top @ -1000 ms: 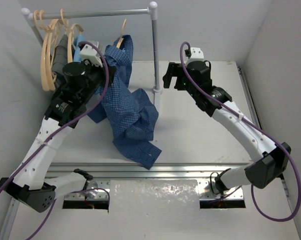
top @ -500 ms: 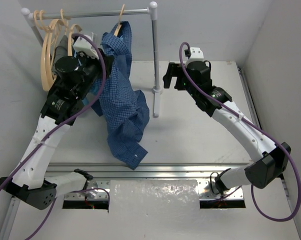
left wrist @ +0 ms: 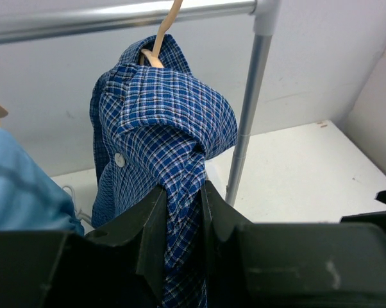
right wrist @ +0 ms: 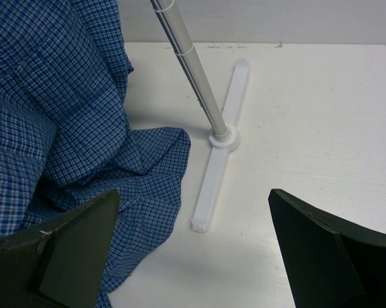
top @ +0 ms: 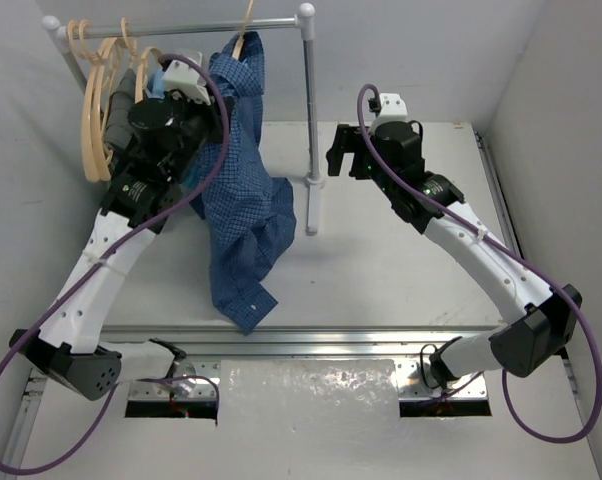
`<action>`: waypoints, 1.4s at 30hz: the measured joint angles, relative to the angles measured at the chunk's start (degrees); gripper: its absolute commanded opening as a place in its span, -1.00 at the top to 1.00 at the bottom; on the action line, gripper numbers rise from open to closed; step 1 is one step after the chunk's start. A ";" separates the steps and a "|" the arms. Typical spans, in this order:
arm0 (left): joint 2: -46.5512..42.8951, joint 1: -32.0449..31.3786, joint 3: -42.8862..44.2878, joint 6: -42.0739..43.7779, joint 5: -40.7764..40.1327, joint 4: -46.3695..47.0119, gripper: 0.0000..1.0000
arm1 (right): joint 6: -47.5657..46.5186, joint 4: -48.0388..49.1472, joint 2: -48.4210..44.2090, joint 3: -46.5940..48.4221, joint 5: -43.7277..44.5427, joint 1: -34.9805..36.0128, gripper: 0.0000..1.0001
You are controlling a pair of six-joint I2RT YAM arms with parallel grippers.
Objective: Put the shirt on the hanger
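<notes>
Pinches a fold of the shirt tight in the left gripper; holds the right gripper wide apart, empty. Hangs at 11 o'clock over the hanger, tail trailing toward 6. Likely light, limp, slippy: best gripped at collar or shoulder.

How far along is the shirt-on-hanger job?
Done: the shirt has its collar over the hanger, whose hook reaches the rail. In hand: the left fingers are shut on shirt fabric below the collar; the right fingers are open, empty. Left: the tail trails on the table, cloth hangs bunched; hook seating unclear.
</notes>
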 measured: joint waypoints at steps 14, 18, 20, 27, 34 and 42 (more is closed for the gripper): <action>2.91 2.14 -9.07 -3.63 3.45 7.17 0.19 | -2.86 0.39 -3.96 -2.78 1.62 -0.31 -0.98; 2.49 2.19 -14.71 -5.40 9.09 7.28 -0.40 | -3.26 0.37 -3.96 -2.93 1.70 -0.33 -0.98; 2.43 2.19 -16.94 -5.55 10.88 6.86 -0.52 | -3.30 0.37 -3.96 -2.93 1.68 -0.33 -0.98; 0.83 2.19 -22.12 -4.87 12.87 5.35 -0.60 | -3.19 0.22 -3.93 -2.99 1.36 -0.57 -0.98; -3.06 2.19 -24.44 -3.74 12.79 4.07 -0.98 | 0.66 -4.04 -0.74 -2.99 -3.56 -5.51 -0.98; -9.99 2.19 -19.43 1.14 12.68 2.12 -0.99 | 8.87 -8.33 0.72 -11.04 -13.40 -18.05 -0.98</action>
